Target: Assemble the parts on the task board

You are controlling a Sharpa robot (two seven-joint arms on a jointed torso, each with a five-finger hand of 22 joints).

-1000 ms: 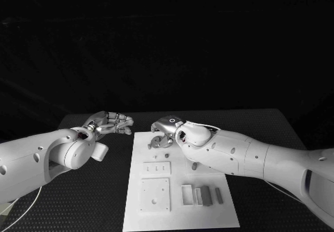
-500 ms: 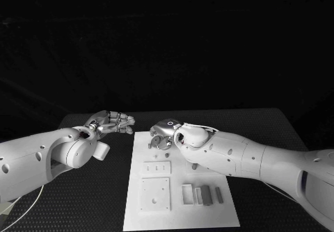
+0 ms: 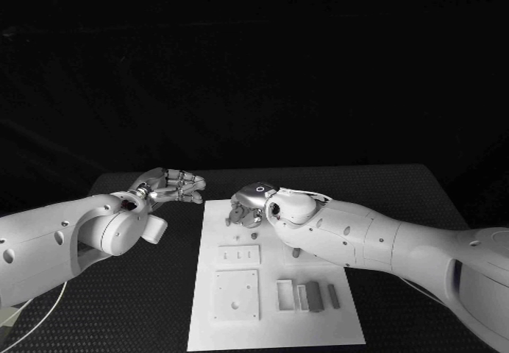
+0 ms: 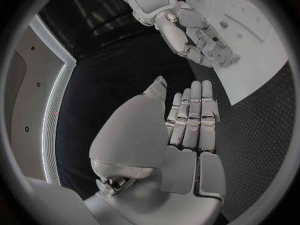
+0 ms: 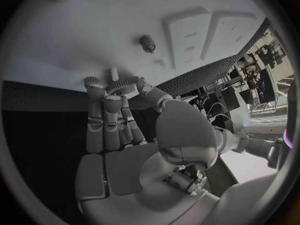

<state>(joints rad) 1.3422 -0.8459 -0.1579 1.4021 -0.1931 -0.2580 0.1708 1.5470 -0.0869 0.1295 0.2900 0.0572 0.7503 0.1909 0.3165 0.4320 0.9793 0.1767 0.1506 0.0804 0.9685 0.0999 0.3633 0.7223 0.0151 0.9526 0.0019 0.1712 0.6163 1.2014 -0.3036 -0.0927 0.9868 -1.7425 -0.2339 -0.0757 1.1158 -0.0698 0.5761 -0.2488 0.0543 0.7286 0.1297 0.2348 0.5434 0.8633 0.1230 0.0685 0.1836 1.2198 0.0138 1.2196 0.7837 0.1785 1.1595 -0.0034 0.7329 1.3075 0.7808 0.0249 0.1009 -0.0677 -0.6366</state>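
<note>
Gear held over the far end of the board

Black textured desk (image 3: 424, 191) carries a long white rectangular task board (image 3: 273, 334) at its middle. Right silver hand (image 3: 246, 208) hovers at the board's far end, fingers grasping a small grey toothed gear (image 5: 122, 85) at their tips, just above the white surface. Left silver hand (image 3: 170, 185) sits off the board's far left corner over bare desk, holding nothing, fingers straight and side by side in the left wrist view. One square and one oblong white plate (image 3: 237, 294) lie mid-board; grey rectangular blocks (image 3: 311, 297) lie beside them nearer the right edge. A small dark peg (image 5: 147, 43) stands on the board near the gear.
</note>
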